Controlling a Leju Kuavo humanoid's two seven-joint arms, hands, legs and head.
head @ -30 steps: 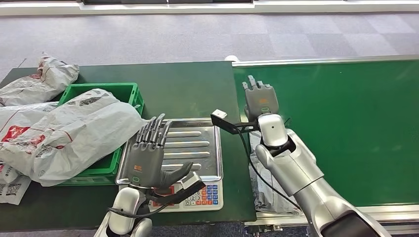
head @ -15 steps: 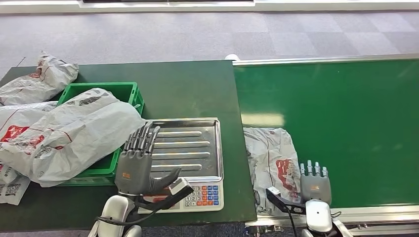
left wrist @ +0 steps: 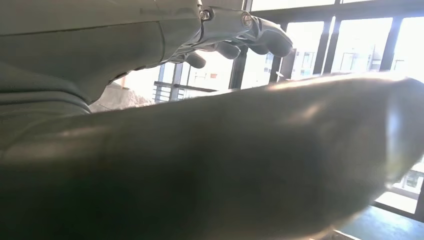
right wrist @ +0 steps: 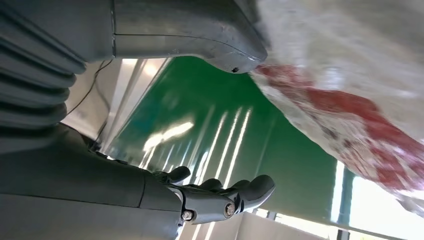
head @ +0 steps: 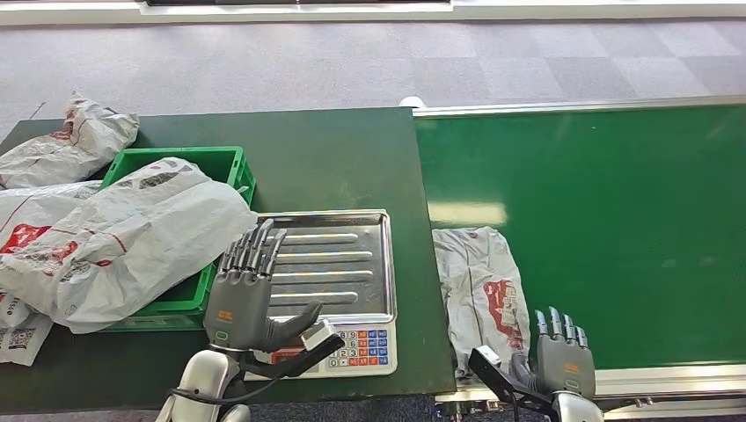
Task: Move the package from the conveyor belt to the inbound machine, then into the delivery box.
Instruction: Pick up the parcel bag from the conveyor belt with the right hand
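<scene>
Over the belt (head: pixel 616 220), right hand (head: pixel 563 356) spread

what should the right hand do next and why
Probably slide the right hand sideways toward the package and close on its near edge. The package lies flat on the conveyor belt, ungripped, the hand is open just beside it, and the scale tray sits bare.

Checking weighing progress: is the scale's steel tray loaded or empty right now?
Empty. The tray shows only bare ribbed steel; the package lies on the conveyor belt beside it.
</scene>
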